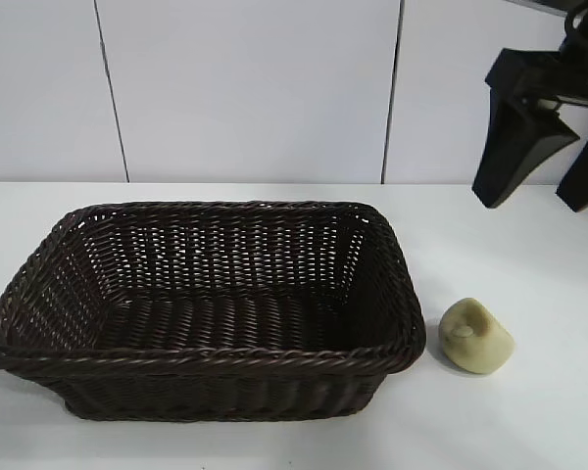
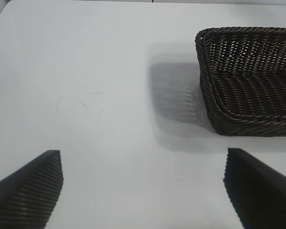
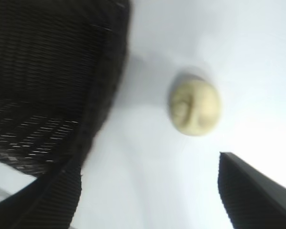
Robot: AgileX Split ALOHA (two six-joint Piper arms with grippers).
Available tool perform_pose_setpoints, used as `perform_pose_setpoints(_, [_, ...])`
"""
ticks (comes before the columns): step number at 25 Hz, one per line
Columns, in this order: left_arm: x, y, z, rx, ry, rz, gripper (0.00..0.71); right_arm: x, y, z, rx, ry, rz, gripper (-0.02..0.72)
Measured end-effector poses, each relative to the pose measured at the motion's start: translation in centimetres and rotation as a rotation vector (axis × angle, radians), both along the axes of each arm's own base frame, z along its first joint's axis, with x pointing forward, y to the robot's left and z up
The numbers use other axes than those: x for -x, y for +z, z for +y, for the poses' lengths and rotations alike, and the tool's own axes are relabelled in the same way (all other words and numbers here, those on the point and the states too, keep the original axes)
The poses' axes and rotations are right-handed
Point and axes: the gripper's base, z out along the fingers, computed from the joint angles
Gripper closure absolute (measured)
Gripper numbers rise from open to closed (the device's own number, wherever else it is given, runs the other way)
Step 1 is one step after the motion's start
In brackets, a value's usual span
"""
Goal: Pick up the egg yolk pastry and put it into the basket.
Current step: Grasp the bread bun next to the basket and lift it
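Observation:
The egg yolk pastry [image 1: 475,336], a small pale yellow-beige dome with a whitish spot, lies on the white table just right of the basket [image 1: 392,284]. The basket is large, dark brown wicker, and nothing shows inside it. My right gripper [image 1: 534,201] hangs open and empty high above the table, to the right of the pastry. In the right wrist view the pastry [image 3: 194,107] lies beyond the open gripper [image 3: 150,183], beside the basket [image 3: 47,81]. My left gripper [image 2: 143,171] is open over bare table, apart from the basket [image 2: 205,95].
The white table [image 1: 529,421] runs around the basket, with a white panelled wall [image 1: 255,88] behind it. No other objects show.

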Motion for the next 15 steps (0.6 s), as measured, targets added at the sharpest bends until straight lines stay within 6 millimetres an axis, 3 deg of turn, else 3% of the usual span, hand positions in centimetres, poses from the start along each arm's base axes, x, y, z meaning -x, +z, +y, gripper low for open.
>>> perform_pose_setpoints(8, [0.0,0.0,0.0,0.000,0.000,0.000,0.046,-1.7,-3.5,-3.4,-0.052,-0.142,0.048,0.136])
perform_pose_setpoints(15, [0.0,0.0,0.0,0.000,0.000,0.000,0.046,-3.5,-7.7,-3.2,-0.163,-0.125,0.146,0.136])
